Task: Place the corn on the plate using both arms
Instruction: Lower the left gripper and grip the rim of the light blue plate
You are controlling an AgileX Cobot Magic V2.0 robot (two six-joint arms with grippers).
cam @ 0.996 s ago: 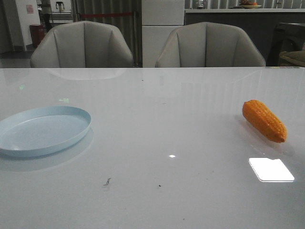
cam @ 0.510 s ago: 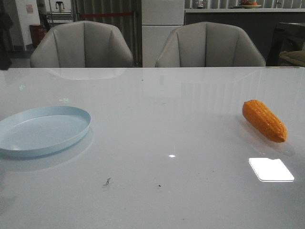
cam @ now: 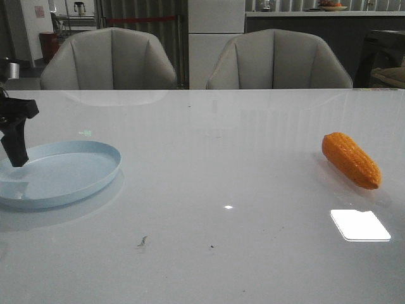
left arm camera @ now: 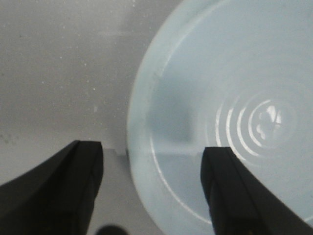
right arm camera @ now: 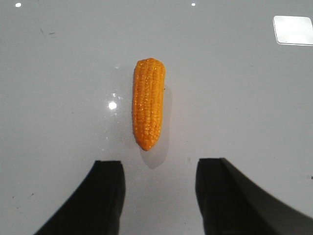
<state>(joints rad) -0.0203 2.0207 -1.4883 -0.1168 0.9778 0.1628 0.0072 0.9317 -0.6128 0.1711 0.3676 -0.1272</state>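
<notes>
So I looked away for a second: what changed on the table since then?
The left gripper has come into the front view from the left edge and now hangs open over the plate rim, holding nothing. The plate and the corn have not moved.

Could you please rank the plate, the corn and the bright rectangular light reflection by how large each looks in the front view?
1. The plate, clearly largest.
2. The corn and the light reflection look about alike, so I won't rank them.
</notes>
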